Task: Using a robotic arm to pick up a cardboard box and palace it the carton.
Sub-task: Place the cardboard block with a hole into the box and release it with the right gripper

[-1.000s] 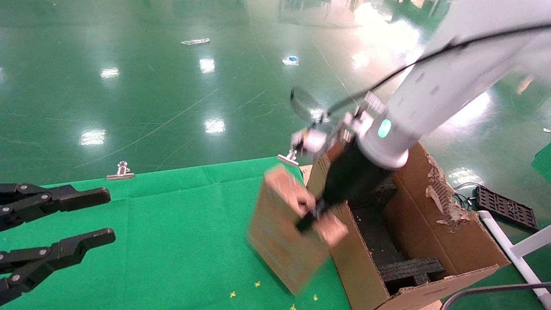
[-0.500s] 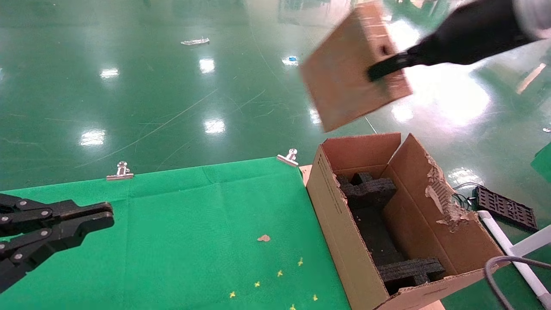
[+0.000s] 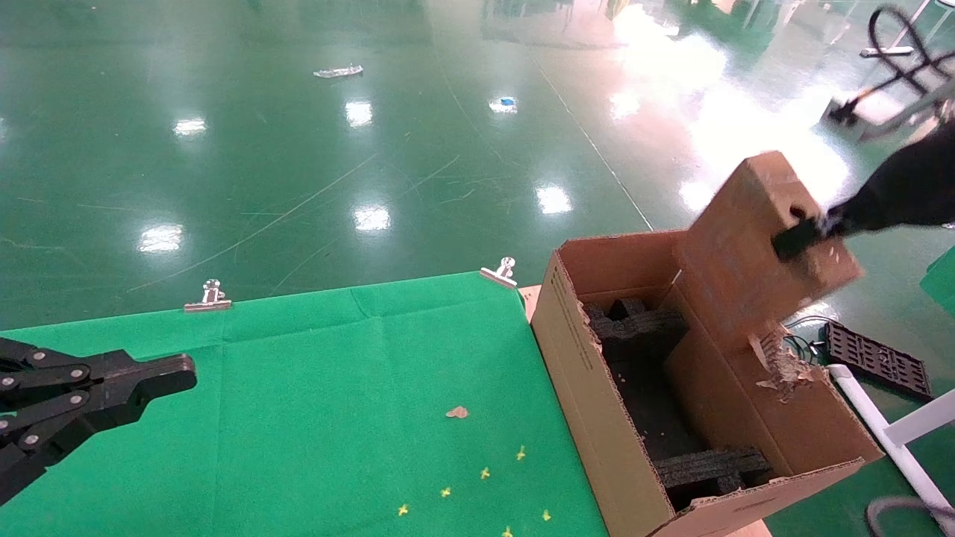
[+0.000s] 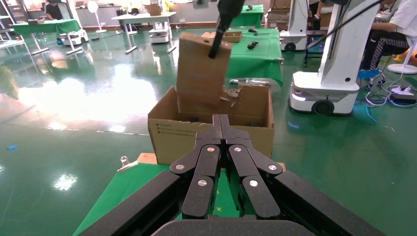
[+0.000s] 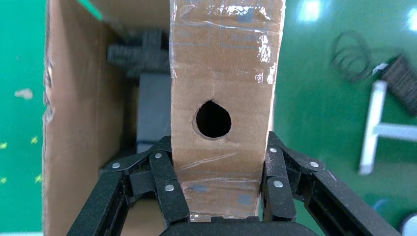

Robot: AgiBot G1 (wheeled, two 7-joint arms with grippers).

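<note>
Head view: the right gripper (image 3: 800, 237) comes in from the right edge and pinches the box (image 3: 761, 250), which hangs tilted in the air over the far right part of the carton (image 3: 597, 388); its lower edge sits at the carton's torn right flap. Black foam (image 3: 649, 350) lines the carton's inside. The carton stands at the right edge of the green cloth (image 3: 313, 403). The left gripper (image 3: 160, 377) is held high at the left over the cloth, fingers pressed together.

Left wrist view: the left gripper (image 4: 221, 123) is closed on nothing; beyond it the box (image 4: 201, 73) hangs above the carton (image 4: 211, 135).

Right wrist view: the right gripper (image 5: 216, 189) clamps the box (image 5: 223, 73) by its two broad sides, with the carton (image 5: 74, 123) below.
</note>
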